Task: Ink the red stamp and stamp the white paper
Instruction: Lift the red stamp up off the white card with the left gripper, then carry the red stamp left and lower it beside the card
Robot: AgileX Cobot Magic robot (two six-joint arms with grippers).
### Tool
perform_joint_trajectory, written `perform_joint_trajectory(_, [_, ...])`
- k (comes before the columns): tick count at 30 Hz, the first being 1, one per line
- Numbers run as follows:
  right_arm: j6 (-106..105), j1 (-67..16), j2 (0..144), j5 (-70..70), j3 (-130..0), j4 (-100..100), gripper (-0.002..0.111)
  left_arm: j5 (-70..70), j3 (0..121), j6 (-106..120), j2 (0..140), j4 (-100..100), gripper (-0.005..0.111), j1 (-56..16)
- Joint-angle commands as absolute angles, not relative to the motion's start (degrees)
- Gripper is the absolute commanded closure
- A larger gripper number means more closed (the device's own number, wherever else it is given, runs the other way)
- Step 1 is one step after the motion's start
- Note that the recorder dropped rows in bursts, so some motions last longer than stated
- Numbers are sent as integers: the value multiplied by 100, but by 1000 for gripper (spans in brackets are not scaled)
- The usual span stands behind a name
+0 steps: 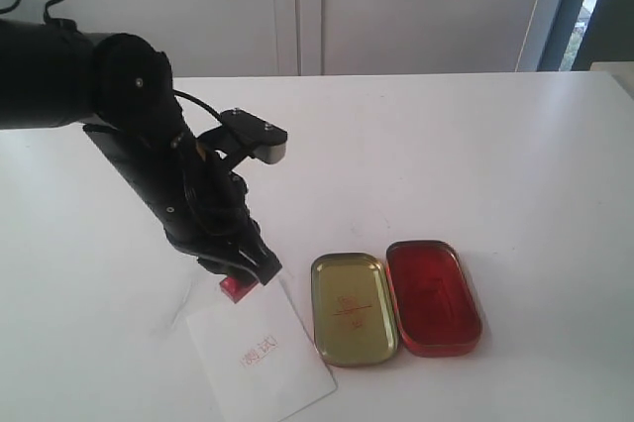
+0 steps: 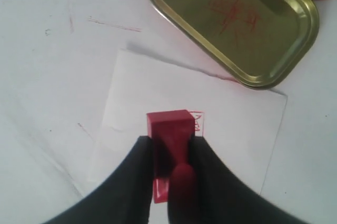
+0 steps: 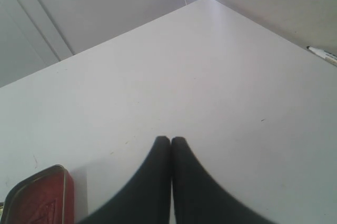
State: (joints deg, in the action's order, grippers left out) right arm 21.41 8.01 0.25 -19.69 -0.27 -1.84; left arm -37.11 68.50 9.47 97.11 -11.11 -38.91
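**STATUS: RED STAMP HELD AT THE WHITE PAPER**

**Exterior view.** Locate the left gripper [image 1: 238, 268] low over the table [image 1: 446, 164], left of centre. Its jaws pinch the red stamp [image 1: 234, 287], whose block base shows just below the fingers. The stamp is at the far edge of the white paper [image 1: 263, 363]. You cannot tell from this view whether the base touches the sheet. A red printed mark [image 1: 260, 351] is visible near the middle of the paper. The gold lid [image 1: 354, 308] lies just right of the paper, open side up. The red ink pad tin [image 1: 433, 296] lies against the lid's right side. The right arm is not in this view.

**Left wrist view.** Confirm that both black fingers [image 2: 142, 166] clamp the narrow handle of the stamp, with the square base pointing away from the camera, over the paper. Part of the printed mark shows just beside the base. One corner of the paper lies next to the rim of the lid.

**Right wrist view.** Note that the right gripper [image 3: 170, 142] has its jaws pressed together and holds nothing. It is above bare table, with one end of the ink pad tin near it.
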Motion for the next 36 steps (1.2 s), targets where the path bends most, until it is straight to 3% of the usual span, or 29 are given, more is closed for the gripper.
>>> perform_joint_trajectory(1, [2150,778,0,-1928,0,-195,108,-3871,6877,1363,9648,-1707,107,-3531])
perform_joint_trajectory(15, [2150,778,0,-1928,0,-195,108,-3873,6877,3069,9648,-3893,107,-2553])
perform_joint_trajectory(27, [2150,778,0,-1928,0,-195,108,-3970,6877,4374,9990,-5580,107,-2245])
perform_joint_trajectory(36, [2070,778,0,-1928,0,-199,108,-4732,6877,5467,10350,-7077,107,-1729])
